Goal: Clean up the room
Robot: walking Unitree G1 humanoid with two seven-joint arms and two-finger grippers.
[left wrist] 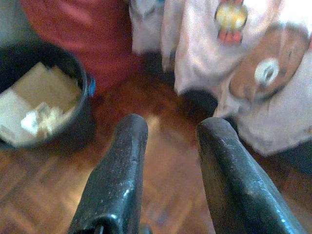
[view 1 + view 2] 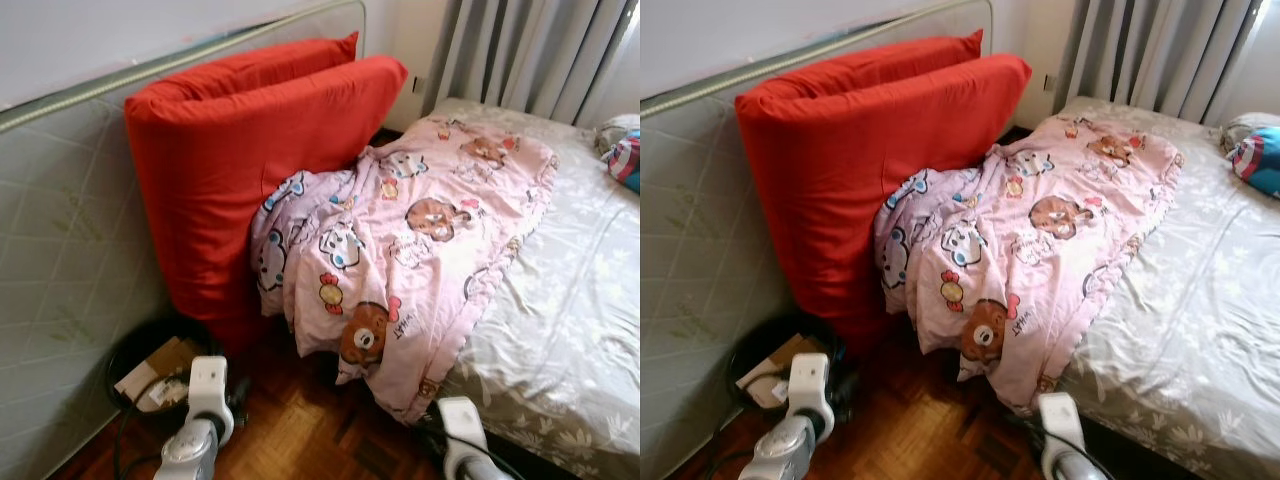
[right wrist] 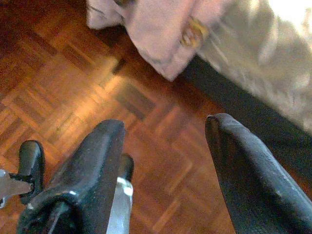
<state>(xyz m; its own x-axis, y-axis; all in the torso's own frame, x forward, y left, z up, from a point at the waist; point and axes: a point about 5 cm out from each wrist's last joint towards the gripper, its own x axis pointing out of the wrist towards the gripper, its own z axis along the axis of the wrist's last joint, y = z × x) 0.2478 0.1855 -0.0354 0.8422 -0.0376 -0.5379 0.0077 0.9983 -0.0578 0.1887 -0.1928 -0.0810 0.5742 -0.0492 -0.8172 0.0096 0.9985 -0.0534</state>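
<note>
A pink cartoon-print blanket [image 2: 420, 240] lies rumpled across the near corner of the bed [image 2: 580, 330] and hangs over its edge toward the parquet floor [image 2: 300, 430]. A folded red cushion stands on edge beside it, leaning on an upright mattress [image 2: 60, 260]. My left gripper [image 1: 168, 134] is open above the floor, with the blanket's hanging edge [image 1: 234, 73] beyond its fingertips. My right gripper [image 3: 165, 131] is open and empty over the floor, near the blanket's corner [image 3: 161, 34] and the bed's side. Both silver wrists [image 2: 205, 400] show low in the head views.
A black bin [image 2: 150, 365] holding cardboard and paper scraps sits on the floor by the mattress, left of my left arm. Grey curtains [image 2: 530, 50] hang behind the bed. A blue and red item [image 2: 625, 160] lies at the bed's far right.
</note>
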